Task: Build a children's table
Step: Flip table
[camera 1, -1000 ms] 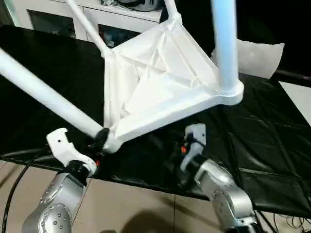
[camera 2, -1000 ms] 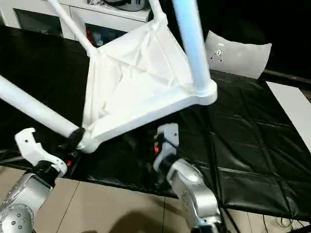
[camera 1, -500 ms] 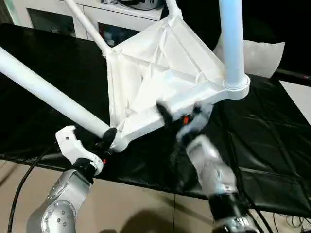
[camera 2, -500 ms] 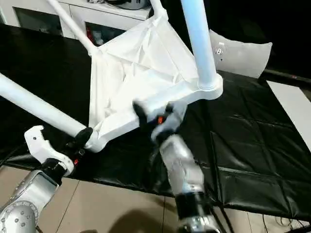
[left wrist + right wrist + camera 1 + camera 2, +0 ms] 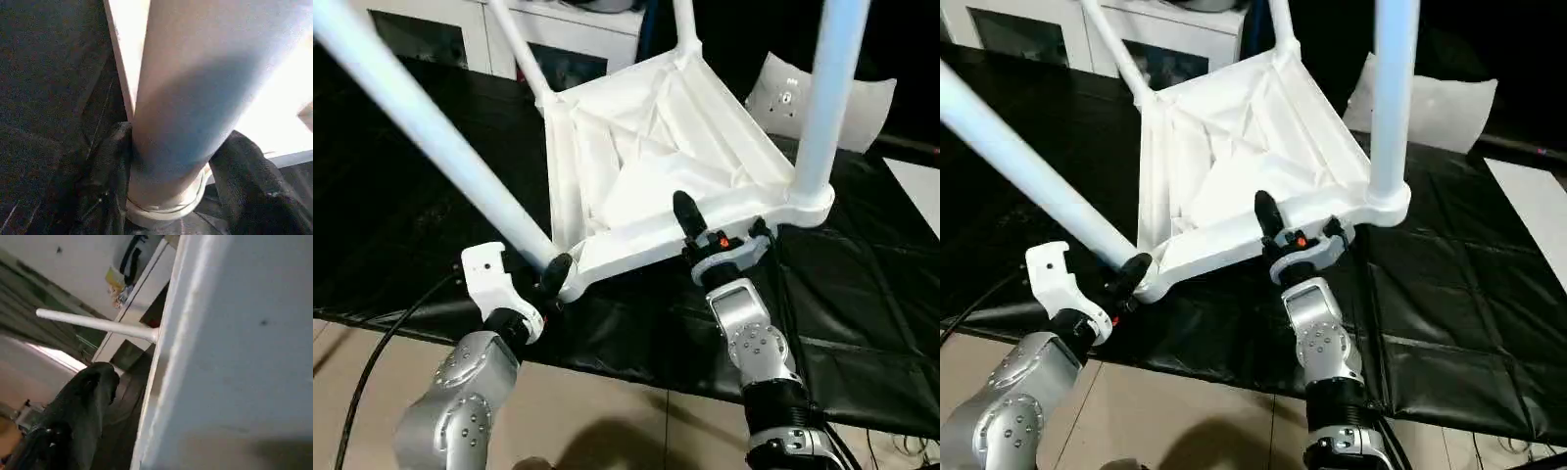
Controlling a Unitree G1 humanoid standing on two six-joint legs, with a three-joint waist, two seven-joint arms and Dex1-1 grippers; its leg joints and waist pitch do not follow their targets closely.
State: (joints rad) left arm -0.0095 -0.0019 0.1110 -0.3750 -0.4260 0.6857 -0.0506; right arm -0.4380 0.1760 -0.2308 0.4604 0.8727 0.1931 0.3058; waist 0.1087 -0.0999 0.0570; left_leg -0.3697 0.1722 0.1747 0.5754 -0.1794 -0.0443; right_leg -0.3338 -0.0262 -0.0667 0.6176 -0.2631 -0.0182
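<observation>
Eye views: table [image 5: 656,166] lies upside down and tilted on the black worktop [image 5: 862,294], legs up; left claw [image 5: 551,277] grips the near-left leg [image 5: 440,147] at its socket. Left wrist: black fingers [image 5: 110,166] clamp that leg's base. Right wrist and eye views: right claw [image 5: 720,220] straddles the top's near rim, jaws apart, grip uncertain.

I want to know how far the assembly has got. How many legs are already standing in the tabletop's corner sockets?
4. One leg at the near left corner, in the left gripper; one at the near right corner; two, and, at the far corners.
</observation>
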